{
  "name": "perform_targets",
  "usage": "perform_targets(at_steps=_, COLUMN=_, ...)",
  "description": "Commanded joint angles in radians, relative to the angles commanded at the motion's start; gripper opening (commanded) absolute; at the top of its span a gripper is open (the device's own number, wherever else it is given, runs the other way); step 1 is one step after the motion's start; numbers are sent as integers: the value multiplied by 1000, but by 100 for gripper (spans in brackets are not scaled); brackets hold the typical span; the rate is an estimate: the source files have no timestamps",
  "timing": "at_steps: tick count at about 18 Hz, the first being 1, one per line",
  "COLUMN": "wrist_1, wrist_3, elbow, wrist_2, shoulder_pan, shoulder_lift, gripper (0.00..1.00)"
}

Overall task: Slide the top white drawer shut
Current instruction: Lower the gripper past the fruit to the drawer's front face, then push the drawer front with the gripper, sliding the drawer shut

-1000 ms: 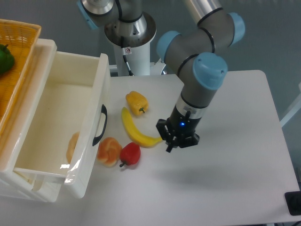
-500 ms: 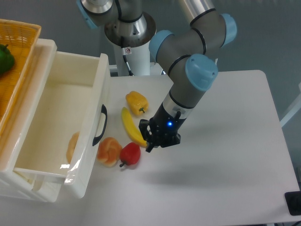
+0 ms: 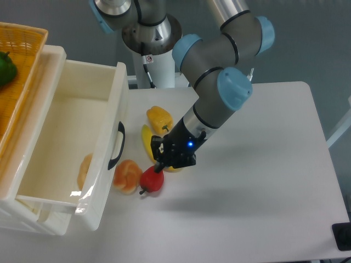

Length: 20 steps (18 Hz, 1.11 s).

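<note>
The top white drawer [image 3: 104, 159] stands pulled far out of the cabinet at the left, its front panel with the curved black handle [image 3: 116, 146] facing right. A bread-like item [image 3: 84, 171] lies inside it. My gripper [image 3: 162, 164] hangs over the banana [image 3: 146, 143] and the red pepper [image 3: 152, 179], to the right of the handle and apart from the drawer. Its fingers look close together and hold nothing that I can make out.
A yellow pepper [image 3: 159, 119], the banana, the red pepper and a peach-coloured bread roll [image 3: 126, 176] lie on the table [image 3: 263, 181] just in front of the drawer. An orange wicker basket [image 3: 16, 82] with a green pepper [image 3: 6, 68] sits on top of the cabinet [image 3: 52, 55].
My gripper has moved left across the table toward the drawer, from right of the banana to above it and the red pepper. The drawer and fruit have not moved.
</note>
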Motion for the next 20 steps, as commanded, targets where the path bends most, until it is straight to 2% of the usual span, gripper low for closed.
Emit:
perform_targets(at_steps=7, wrist_1=-115, wrist_3=2, elbow=5, wrist_2=-50, shoulder_pan=-15, shoulder_lift=14, gripper=0)
perform_targets(at_steps=12, wrist_1=-161, wrist_3=2, elbow=5, wrist_2=-75, shoulder_pan=-23, shoulder_lift=28, gripper=0)
perform_targets(at_steps=20, wrist_1=-192, wrist_3=2, elbow=3, wrist_2=-75, shoulder_pan=-40, shoulder_lift=47, gripper=0)
